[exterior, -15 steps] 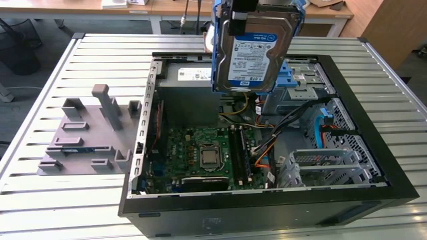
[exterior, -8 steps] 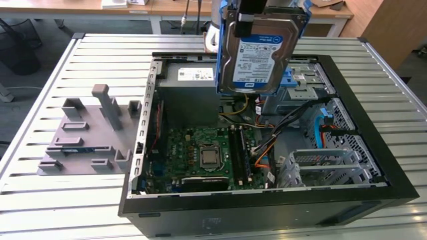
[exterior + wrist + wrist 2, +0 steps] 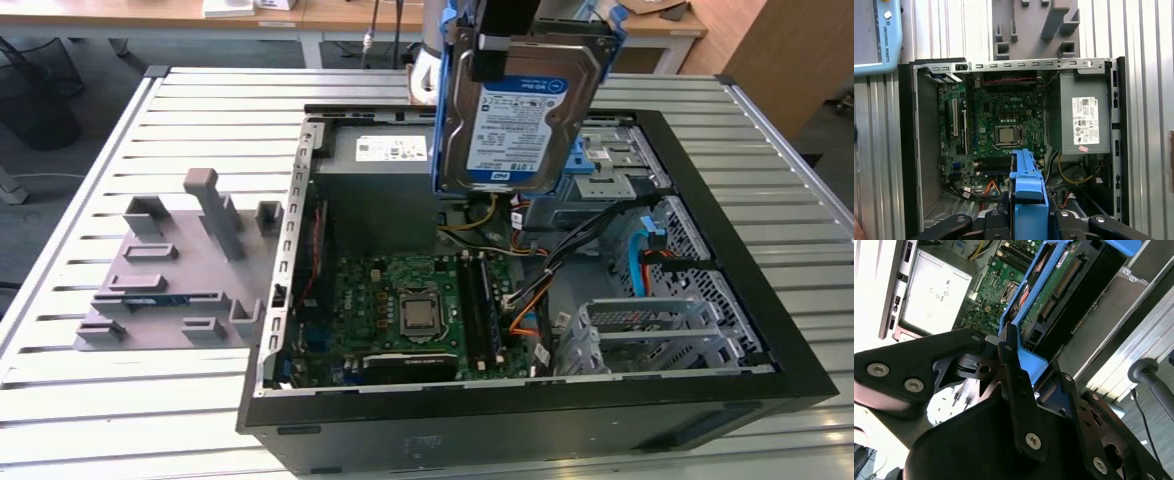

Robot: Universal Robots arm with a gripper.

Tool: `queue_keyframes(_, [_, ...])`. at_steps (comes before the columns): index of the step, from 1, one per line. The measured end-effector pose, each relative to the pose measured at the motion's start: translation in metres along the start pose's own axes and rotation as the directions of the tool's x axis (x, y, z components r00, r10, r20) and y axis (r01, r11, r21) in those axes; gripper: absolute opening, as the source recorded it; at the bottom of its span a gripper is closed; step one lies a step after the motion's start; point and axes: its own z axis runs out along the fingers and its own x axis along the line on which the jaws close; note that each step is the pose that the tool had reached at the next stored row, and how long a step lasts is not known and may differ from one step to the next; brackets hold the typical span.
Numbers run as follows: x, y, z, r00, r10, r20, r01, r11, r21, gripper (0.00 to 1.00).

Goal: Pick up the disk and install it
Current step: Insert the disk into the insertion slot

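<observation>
The disk (image 3: pixel 514 120), a silver hard drive with a blue-and-white label in a blue plastic carrier, hangs upright in the air above the back of the open computer case (image 3: pixel 534 410). My gripper (image 3: pixel 534 28) is shut on its top edge. In the second wrist view the disk's green circuit-board underside (image 3: pixel 1054 295) faces the camera, and the black fingers (image 3: pixel 1013 375) clamp the blue carrier. In the first wrist view the carrier's edge (image 3: pixel 1028 197) stands between the gripper's (image 3: pixel 1028 220) arms, above the motherboard (image 3: pixel 999 130).
Inside the case are a grey power-supply box (image 3: pixel 380 160), a drive cage with a blue latch (image 3: pixel 581 160), a second metal cage (image 3: pixel 654 330) and loose cables (image 3: pixel 534 300). A grey fixture (image 3: pixel 174 270) stands on the slatted table (image 3: pixel 107 420). A teach pendant (image 3: pixel 876 35) lies beside the case.
</observation>
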Motion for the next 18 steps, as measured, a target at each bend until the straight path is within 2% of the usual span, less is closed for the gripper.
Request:
queue_keyframes(3, [0.0009,-0.0002,0.0003,1.0000,0.000,0.0004,0.000,1.0000,0.0065,0.36])
queue_keyframes(9, [0.0025,-0.0002,0.0010,1.0000,0.000,0.0005,0.000,1.0000,0.0083,0.36])
queue_keyframes(18, [0.0150,-0.0011,0.0042,1.0000,0.000,0.0006,0.000,1.0000,0.0083,0.36])
